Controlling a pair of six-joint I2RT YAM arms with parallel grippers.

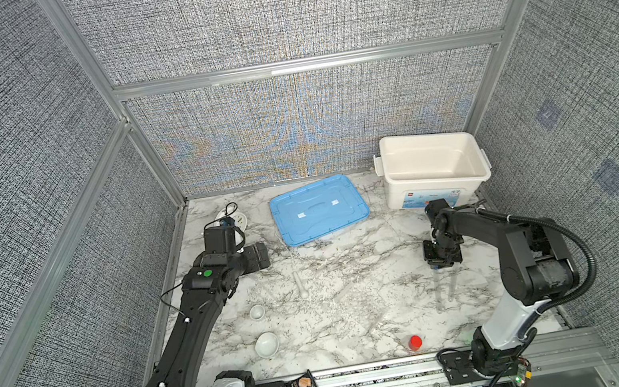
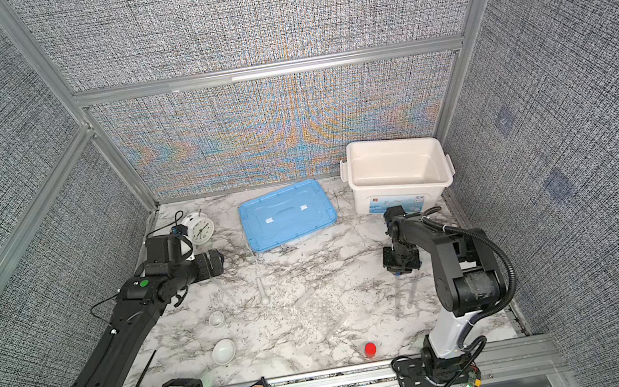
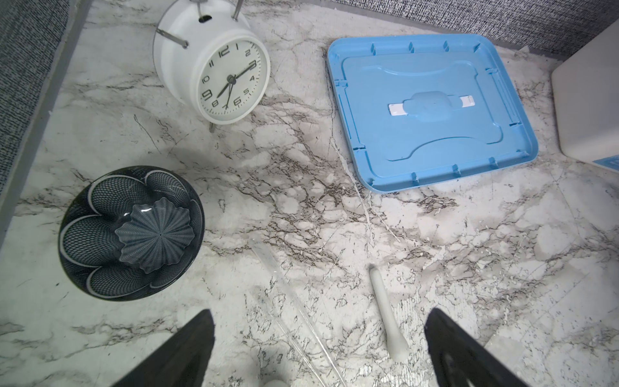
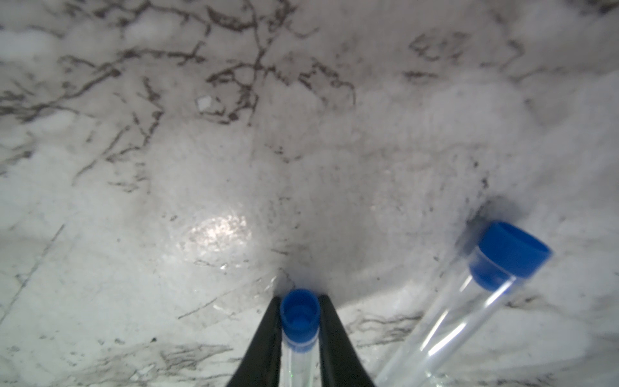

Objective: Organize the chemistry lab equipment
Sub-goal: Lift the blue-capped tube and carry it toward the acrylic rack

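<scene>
Slim clear blue-capped tube point(image 4: 299, 326): lying on the right of the marble worktop point(image 4: 201, 167); right tool point(image 4: 299, 300) clamped across its cap; left tool point(image 3: 318, 321) spread, empty. Risk: end grip lets the smooth tube swing or slip on lifting; neighbouring blue-capped tube point(image 4: 502, 264) just beside may get knocked.

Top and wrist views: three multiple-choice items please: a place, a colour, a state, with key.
1. The blue lid lies: A upright against the back wall; B flat on the table, left of the white bin; C held in the air.
2. The tube caps by the right arm are: A green; B white; C blue.
3. The left tool is: A open, empty; B shut, empty; C shut on a cap.
B, both top views show it flat; C, the right wrist view shows both blue; A, the left wrist view shows it spread wide.
</scene>
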